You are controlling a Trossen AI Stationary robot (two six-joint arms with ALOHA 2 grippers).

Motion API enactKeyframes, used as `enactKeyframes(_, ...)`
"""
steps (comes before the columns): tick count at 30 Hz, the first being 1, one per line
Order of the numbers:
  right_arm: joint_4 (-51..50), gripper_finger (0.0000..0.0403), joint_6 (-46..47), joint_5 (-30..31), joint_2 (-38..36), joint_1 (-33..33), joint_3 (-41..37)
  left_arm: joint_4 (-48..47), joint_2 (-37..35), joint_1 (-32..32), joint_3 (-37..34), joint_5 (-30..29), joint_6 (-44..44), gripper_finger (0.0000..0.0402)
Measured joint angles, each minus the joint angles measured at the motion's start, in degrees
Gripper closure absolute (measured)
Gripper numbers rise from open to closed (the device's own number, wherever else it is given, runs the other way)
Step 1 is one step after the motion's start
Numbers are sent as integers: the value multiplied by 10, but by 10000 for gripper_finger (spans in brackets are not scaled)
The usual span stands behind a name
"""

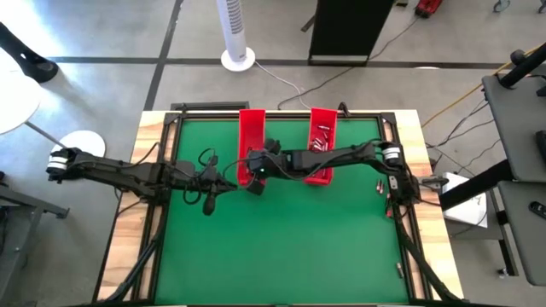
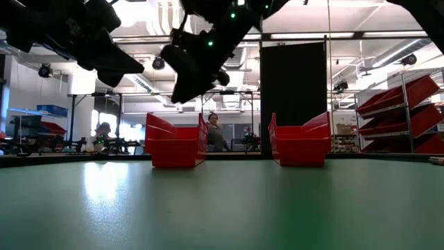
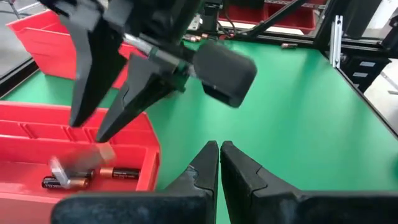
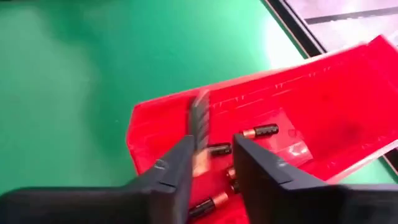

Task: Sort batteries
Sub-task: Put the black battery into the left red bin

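Note:
Two long red trays stand at the table's far side, the left tray (image 1: 251,136) and the right tray (image 1: 322,141). My right gripper (image 4: 212,140) is open above the near end of the left tray (image 4: 298,93). Just below its fingertips a grey battery (image 4: 199,118) shows blurred in the air over the tray floor, also seen in the left wrist view (image 3: 81,160). Several batteries (image 4: 261,131) lie on that floor. My left gripper (image 3: 219,149) hangs shut and empty over the green mat, left of that tray.
The right tray holds several small batteries (image 1: 322,136). A few loose batteries (image 1: 380,183) lie near the table's right edge. Bare green mat (image 1: 290,247) fills the near half. In the low view, people sit in the room behind the table (image 2: 215,132).

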Motion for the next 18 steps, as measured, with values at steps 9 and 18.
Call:
enactKeyframes(9,-193,201,3,2,-74,19,31,23,4,-4,-1,0,-1,402)
enactKeyframes(18,-611,191,247,5,-204,113,21,58,11,-12,-1,0,11,402)
